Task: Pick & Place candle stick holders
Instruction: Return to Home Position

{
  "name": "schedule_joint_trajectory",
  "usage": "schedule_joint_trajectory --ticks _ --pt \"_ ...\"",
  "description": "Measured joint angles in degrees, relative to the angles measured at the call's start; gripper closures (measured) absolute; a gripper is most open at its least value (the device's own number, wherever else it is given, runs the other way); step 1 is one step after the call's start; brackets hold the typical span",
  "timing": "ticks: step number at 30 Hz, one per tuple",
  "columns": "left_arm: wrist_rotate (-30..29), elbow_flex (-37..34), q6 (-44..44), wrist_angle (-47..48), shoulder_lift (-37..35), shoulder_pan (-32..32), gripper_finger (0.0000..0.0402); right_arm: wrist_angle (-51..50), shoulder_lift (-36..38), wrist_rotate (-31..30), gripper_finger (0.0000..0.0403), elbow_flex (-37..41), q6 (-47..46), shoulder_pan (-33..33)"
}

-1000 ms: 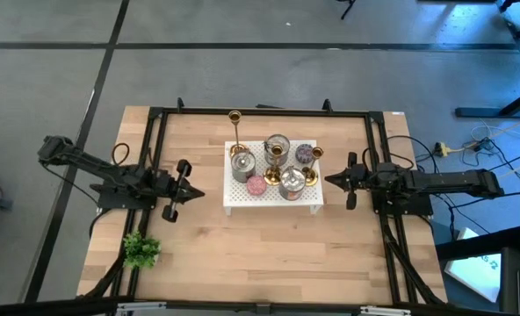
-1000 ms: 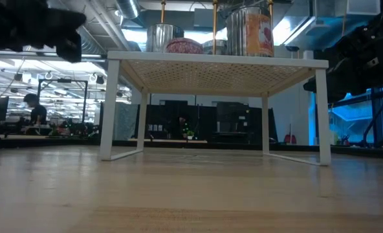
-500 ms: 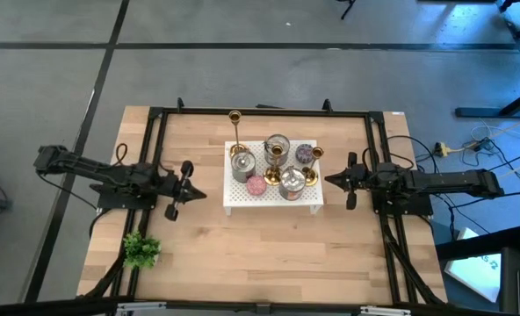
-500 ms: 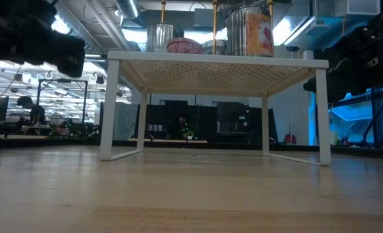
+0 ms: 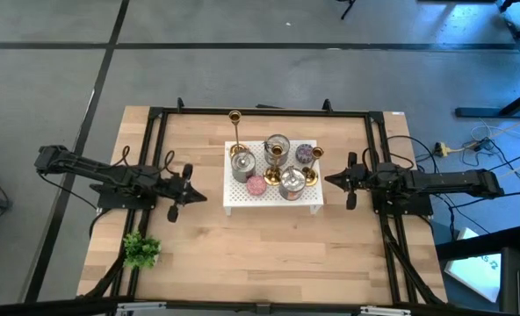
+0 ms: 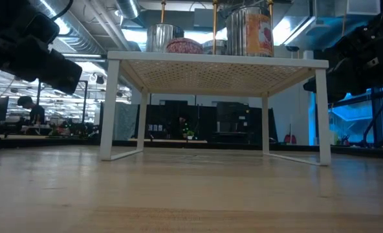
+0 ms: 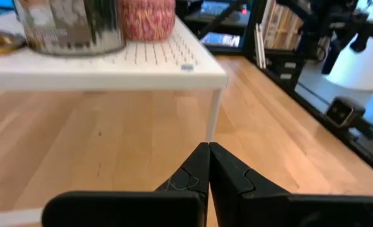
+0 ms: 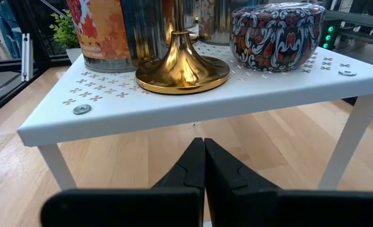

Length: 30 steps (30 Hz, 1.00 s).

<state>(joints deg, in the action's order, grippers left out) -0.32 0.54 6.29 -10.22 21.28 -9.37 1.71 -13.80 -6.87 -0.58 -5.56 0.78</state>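
left end effector (image 5: 198,196), right end effector (image 5: 329,181): pressed together, flanking shelf (image 5: 269,200) | candle stick holders (image 5: 311,176), tins (image 5: 242,165) crowd it

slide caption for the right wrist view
Shut right gripper faces a gold candle holder on the white shelf

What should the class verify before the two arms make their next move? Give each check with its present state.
1. Left gripper shut, holding nothing: ok.
2. Right gripper shut, holding nothing: ok.
3. Both grippers apart from the white perforated metal shelf: ok.
4. Three shiny gold candle stick holders standing upright on the shelf: ok.
5. No holder left on the light wooden table: ok.
6. Arms fully at home pose: cannot tell.
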Motion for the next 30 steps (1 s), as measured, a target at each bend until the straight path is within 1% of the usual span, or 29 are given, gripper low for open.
schedule_joint_trajectory --ticks 10,13,22,27,30 --pt "-0.1 0.0 -2.0 2.3 0.0 0.0 0.0399 0.0 0.0 0.0 0.0402 0.0 0.0 0.0" --pt "-1.3 0.0 -2.0 4.2 0.0 0.0 0.0400 0.0 0.0 0.0 0.0402 0.0 0.0 0.0" --pt "-1.7 0.0 -3.2 7.1 -0.1 0.1 0.0399 0.0 0.0 0.0 0.0402 0.0 0.0 0.0" --pt "-3.8 0.0 -3.7 9.1 -0.1 0.1 0.0400 0.0 0.0 0.0 0.0402 0.0 0.0 0.0" --pt "-2.8 0.0 -4.0 9.2 -0.1 0.1 0.0399 0.0 0.0 0.0 0.0402 0.0 0.0 0.0"
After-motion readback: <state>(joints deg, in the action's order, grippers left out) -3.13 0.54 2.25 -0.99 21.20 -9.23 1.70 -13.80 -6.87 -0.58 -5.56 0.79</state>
